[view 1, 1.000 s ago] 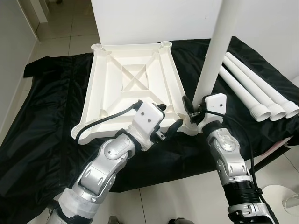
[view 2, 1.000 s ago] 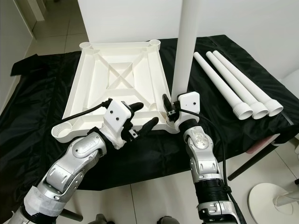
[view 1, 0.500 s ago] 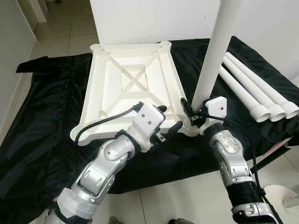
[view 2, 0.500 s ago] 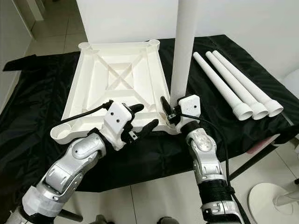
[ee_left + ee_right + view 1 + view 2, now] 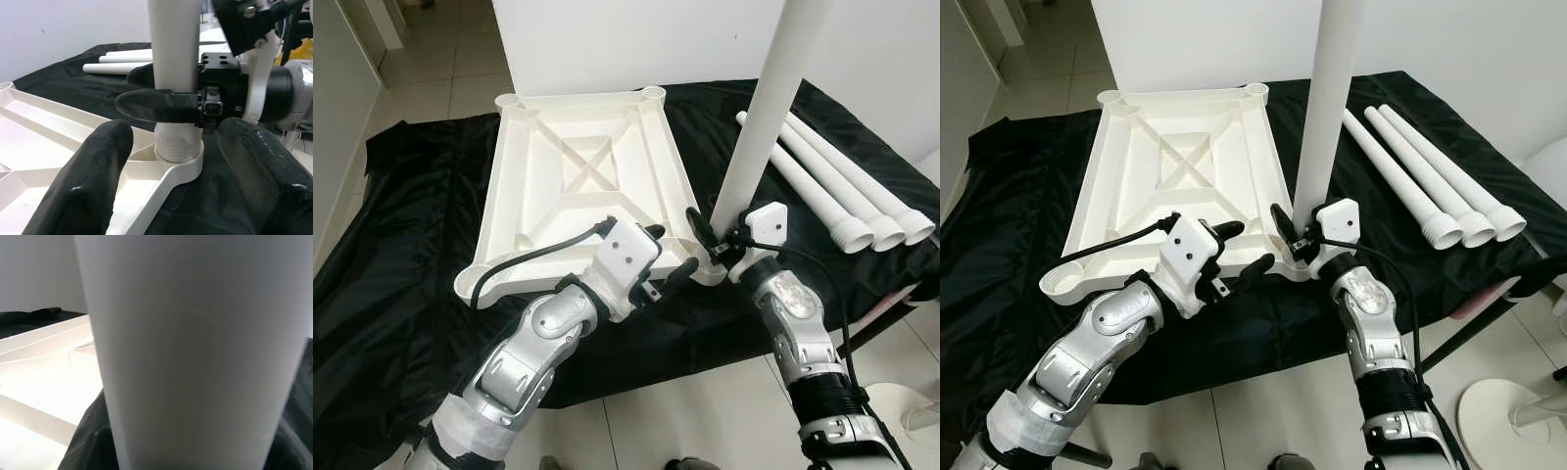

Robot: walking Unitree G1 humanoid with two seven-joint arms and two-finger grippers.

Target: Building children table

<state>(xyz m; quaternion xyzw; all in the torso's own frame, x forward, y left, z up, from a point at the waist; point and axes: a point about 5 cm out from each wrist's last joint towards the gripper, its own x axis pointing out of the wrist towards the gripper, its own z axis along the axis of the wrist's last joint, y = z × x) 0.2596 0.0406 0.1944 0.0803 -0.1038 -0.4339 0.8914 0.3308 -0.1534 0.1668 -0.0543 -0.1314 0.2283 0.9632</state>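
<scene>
**One leg going in, three to go**

One white table leg (image 5: 766,117) stood upright at the near right corner of the upside-down tabletop (image 5: 582,181), its threaded end sitting in the corner socket (image 5: 178,164). The right gripper (image 5: 1295,233) was clamped around the leg just above the threads, one black finger on each side. The left gripper (image 5: 668,262) hung spread wide and holding nothing, just beside that same corner, its fingers (image 5: 93,171) close to the socket but not clearly touching it.

Three more legs (image 5: 847,191) lay side by side on the black cloth (image 5: 401,255), off to the robot's right and well apart from the tabletop. The other three corner sockets looked bare.

My take on doing this step right: the leg leaned a little in the head views, and a few threads were still showing above the socket rim in the left wrist view, so I'd guess it wasn't fully seated. Getting it square to the socket before turning would matter most, since plastic threads cross easily. The free gripper would be best used pinning the tabletop's rim down near that corner, because a light tray on slippery cloth probably wants to spin along with the leg.
</scene>
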